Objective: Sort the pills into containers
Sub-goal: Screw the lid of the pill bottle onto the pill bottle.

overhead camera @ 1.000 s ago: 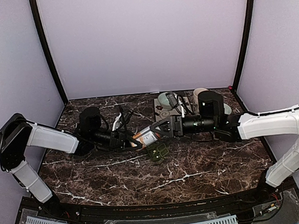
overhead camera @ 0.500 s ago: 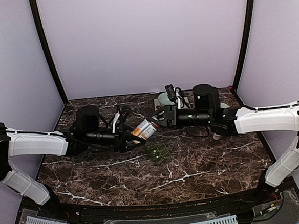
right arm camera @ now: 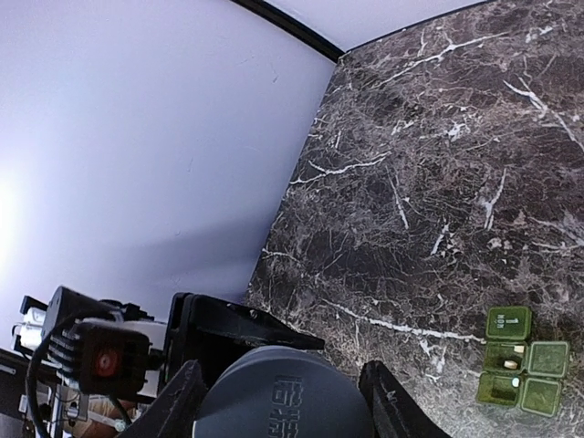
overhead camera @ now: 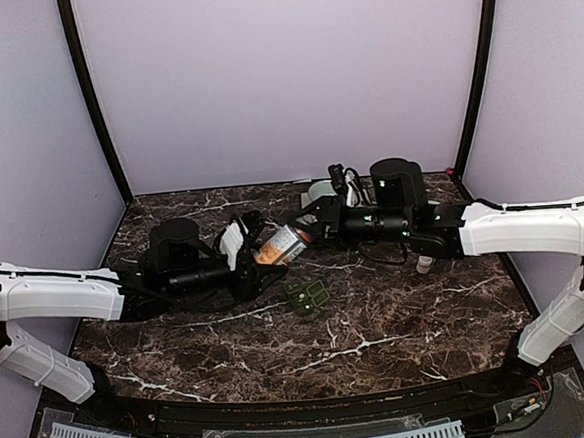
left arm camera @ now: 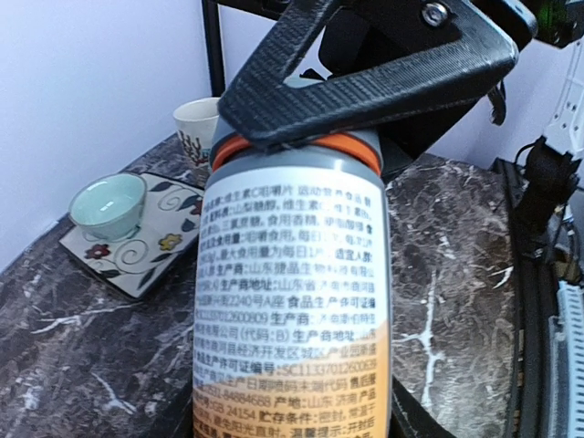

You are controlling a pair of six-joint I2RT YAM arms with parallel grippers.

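Shared hold.
My left tool (overhead camera: 258,264) clamps the orange, white-labelled pill bottle (overhead camera: 279,246); my right tool (overhead camera: 303,233) clamps its grey round cap (right arm camera: 278,406).

The dark-green pill organiser (overhead camera: 307,296) lies flat on the marble table (overhead camera: 399,322), pale specks (right arm camera: 513,361) showing in its compartments.

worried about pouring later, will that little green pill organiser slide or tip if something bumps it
The pill organiser lies low and flat on the glossy marble table, so it probably slides rather than tips. It looks like small thin plastic, likely light and easily shoved.
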